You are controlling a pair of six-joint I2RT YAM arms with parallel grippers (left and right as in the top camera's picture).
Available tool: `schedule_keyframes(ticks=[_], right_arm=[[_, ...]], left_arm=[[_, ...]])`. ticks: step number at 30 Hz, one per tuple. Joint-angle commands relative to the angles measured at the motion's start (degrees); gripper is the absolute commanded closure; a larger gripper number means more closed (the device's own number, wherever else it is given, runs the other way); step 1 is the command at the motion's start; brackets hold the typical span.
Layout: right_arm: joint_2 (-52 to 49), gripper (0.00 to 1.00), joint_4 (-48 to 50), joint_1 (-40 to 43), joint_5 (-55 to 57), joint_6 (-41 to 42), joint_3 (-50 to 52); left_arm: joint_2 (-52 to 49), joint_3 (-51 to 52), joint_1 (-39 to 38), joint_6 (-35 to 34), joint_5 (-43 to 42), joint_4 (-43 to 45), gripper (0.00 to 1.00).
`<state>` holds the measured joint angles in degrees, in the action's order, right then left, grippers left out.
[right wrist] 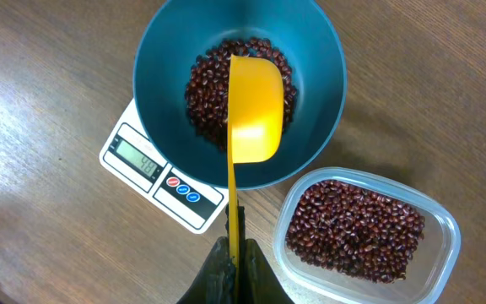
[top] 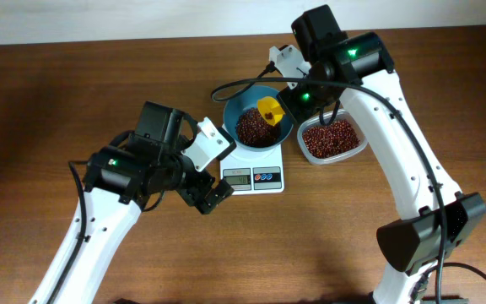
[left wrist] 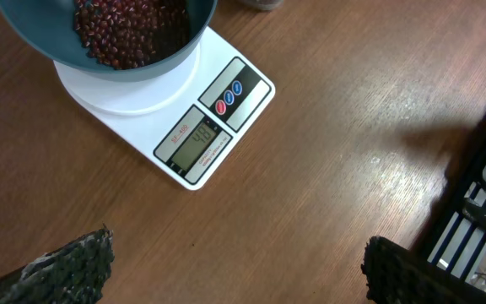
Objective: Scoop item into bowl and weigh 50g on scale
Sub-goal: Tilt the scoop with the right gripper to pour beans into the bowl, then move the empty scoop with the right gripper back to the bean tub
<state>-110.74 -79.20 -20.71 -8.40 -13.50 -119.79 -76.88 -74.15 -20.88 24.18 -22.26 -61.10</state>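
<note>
pinching the yellow scoop [right wrist: 254,110] by its thin handle between the right fingers [right wrist: 224,272], cup held over the beans [right wrist: 205,84] heaped in the teal bowl [right wrist: 321,59]. resting that bowl on the white scale [left wrist: 226,93] toward the bench [top: 57,101] far edge, clear bean container [right wrist: 442,230] just beside. hovering with left fingers [left wrist: 74,266] spread wide near the scale's front.

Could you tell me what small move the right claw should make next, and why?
Probably lift the scoop clear of the bowl: it hangs over the beans with just a few showing in it, so the scale can settle for a reading.
</note>
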Motion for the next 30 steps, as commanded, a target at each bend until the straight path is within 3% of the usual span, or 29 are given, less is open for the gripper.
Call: schedule_keyframes(ticks=[1, 5, 9, 19, 30], right_arm=[[0.66, 0.96, 1.57, 0.11, 1.18, 2.08, 0.0], [0.68, 0.96, 2.03, -0.9, -2.99, 0.04, -1.2], [0.44, 0.96, 0.42, -0.17, 4.39, 1.2, 0.2], [0.44, 0.96, 2.27, -0.76, 2.78, 1.97, 0.09], [0.44, 0.96, 2.03, -2.91, 10.67, 1.73, 0.09]], left_arm=[[0.09, -0.81, -0.11, -0.55, -0.74, -0.11, 0.01], [0.09, -0.81, -0.11, -0.57, -0.74, -0.11, 0.01], [0.09, -0.81, -0.13, -0.55, -0.74, -0.11, 0.01], [0.09, -0.81, -0.11, -0.57, -0.74, -0.11, 0.01], [0.09, -0.81, -0.11, -0.55, -0.74, -0.11, 0.01]])
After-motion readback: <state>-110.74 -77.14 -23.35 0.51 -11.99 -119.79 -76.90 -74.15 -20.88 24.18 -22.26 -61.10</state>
